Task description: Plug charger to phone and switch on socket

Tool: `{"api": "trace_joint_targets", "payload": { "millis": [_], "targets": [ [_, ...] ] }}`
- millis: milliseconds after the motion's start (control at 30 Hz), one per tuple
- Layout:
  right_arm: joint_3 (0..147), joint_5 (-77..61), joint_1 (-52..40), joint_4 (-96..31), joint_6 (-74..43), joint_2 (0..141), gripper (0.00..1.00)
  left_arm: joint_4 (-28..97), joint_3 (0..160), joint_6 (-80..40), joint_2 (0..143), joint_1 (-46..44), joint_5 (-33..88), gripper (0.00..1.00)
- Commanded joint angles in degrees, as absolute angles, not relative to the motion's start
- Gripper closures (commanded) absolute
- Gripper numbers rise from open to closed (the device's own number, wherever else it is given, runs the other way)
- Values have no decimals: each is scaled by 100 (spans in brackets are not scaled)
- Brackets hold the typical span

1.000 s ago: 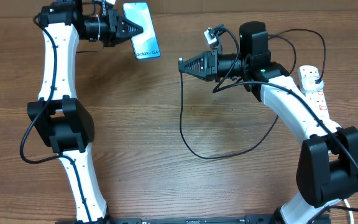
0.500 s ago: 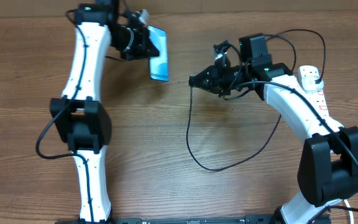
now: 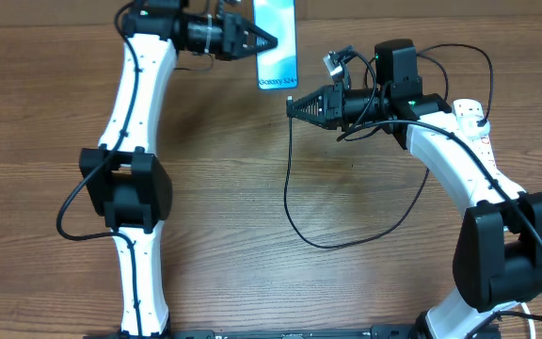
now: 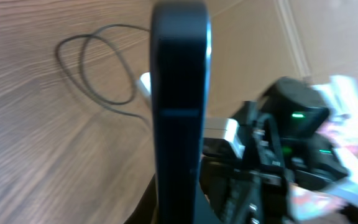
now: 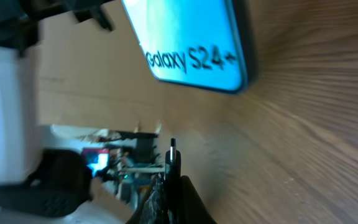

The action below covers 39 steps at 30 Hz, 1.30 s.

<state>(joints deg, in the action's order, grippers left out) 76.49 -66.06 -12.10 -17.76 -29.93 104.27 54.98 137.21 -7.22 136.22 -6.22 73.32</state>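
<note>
My left gripper point(image 3: 271, 42) is shut on the phone point(image 3: 278, 52), holding it above the table's far edge with its lit blue screen facing up. In the left wrist view the phone point(image 4: 179, 93) shows edge-on as a dark bar between the fingers of that gripper point(image 4: 179, 208). Just right of and below the phone's lower edge, my right gripper point(image 3: 293, 104) is shut on the charger connector point(image 5: 173, 154), which points toward the phone point(image 5: 191, 43) with a gap between them. From there the black charger cable point(image 3: 294, 212) loops across the table. The white socket point(image 3: 467, 111) lies at the far right, partly under my right arm.
The cable loop point(image 4: 98, 68) lies on the wood below the phone. My right arm point(image 4: 291, 143) is close behind the phone in the left wrist view. A beige wall runs along the table's far edge point(image 3: 422, 14).
My left arm has swung the phone right and toward the far edge, turning its screen upward. The right gripper with the connector has shifted slightly, and now sits just under the phone's lower end.
</note>
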Motion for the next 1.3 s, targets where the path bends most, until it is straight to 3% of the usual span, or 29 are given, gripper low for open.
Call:
{"api": "trace_joint_targets", "payload": {
  "millis": [0, 133, 1267],
  "targets": [
    [7699, -7037, -1214, -1702, -3153, 10355, 96, 5459, 13788, -989, 13375, -405, 8490, 96],
    [7699, -6906, -1214, -1629, -3218, 10355, 96, 5306, 13788, -996, 13375, -375, 9059, 96],
    [7699, -7380, -1354, -344, -3627, 10357, 96, 5349, 13788, -1588, 13375, -602, 9056, 96]
  ]
}}
